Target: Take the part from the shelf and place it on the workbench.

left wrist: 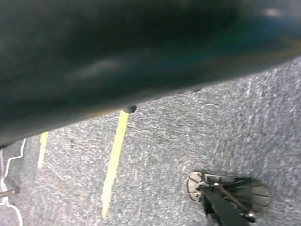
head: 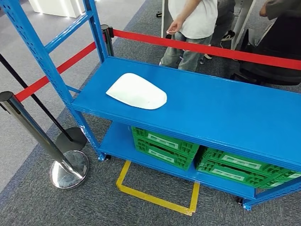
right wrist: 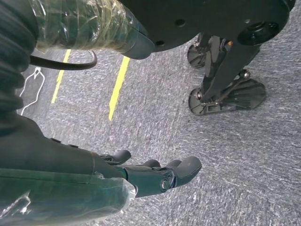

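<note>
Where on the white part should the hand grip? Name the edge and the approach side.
Probably the near rounded edge of the white part, coming from the robot's side of the blue shelf. It lies flat and shallow, its broad rounded end close to the front lip, with nothing beside it.

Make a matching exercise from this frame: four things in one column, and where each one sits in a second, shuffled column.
Things:
1. white part
2. green crates
3. yellow tape outline
4. right hand

Places:
A. on the carpet in front of the shelf
B. on the shelf's lower level
C. hanging over the carpet, holding nothing
D. on the shelf's top level

Pairs: 1-D, 2-B, 3-A, 4-C
</note>
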You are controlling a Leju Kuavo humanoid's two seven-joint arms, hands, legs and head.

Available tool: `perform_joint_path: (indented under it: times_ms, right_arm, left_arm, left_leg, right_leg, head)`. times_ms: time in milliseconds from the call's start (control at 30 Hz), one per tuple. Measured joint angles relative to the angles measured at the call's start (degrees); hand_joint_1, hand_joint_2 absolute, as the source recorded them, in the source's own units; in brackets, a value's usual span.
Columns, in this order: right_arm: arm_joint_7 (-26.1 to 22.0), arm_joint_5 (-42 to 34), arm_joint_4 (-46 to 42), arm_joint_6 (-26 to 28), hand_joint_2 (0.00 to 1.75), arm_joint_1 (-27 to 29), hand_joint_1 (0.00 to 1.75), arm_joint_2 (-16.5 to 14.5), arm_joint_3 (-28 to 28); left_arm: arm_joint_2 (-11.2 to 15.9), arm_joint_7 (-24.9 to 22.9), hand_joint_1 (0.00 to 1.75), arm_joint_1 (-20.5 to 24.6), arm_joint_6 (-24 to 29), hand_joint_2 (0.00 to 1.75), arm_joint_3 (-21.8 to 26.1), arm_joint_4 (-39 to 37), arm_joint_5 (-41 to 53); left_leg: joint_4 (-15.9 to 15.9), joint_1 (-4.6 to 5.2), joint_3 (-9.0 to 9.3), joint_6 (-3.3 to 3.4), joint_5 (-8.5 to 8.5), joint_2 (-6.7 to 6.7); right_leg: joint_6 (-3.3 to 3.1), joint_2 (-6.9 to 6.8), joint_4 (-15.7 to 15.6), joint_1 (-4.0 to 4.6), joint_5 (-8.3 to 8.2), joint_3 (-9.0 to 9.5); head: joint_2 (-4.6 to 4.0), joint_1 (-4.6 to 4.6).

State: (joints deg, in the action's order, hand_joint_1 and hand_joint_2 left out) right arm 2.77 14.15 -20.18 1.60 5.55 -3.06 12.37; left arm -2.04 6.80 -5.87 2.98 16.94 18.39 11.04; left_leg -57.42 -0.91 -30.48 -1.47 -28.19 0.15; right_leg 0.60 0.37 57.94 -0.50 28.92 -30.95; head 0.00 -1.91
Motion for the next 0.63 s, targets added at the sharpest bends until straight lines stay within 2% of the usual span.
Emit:
perform_joint_path:
  times_ms: [333,633]
  right_arm:
    - [-2.1,-11.9,-1.0,-1.3,1.75,1.8,0.00,1.6,-7.7]
    - [-2.6,-14.1,-1.5,-1.5,1.75,2.5,0.00,2.1,-10.2]
  left_arm:
    - [1.1,-5.6,0.00,-1.5,-2.3,0.00,-11.0,1.8,-9.3]
    - [1.5,-6.5,0.00,-1.9,-3.0,0.00,-14.4,2.5,-11.0]
  left_leg:
    - [0.0,0.00,-0.01,0.02,0.02,0.00]
    - [0.0,0.01,-0.01,0.03,0.02,0.00]
  right_leg:
    - [0.00,0.00,0.0,0.00,0.00,0.01]
    - [0.01,-0.01,0.0,0.00,0.00,0.01]
  head:
    - [0.00,0.00]
    - [0.00,0.00]
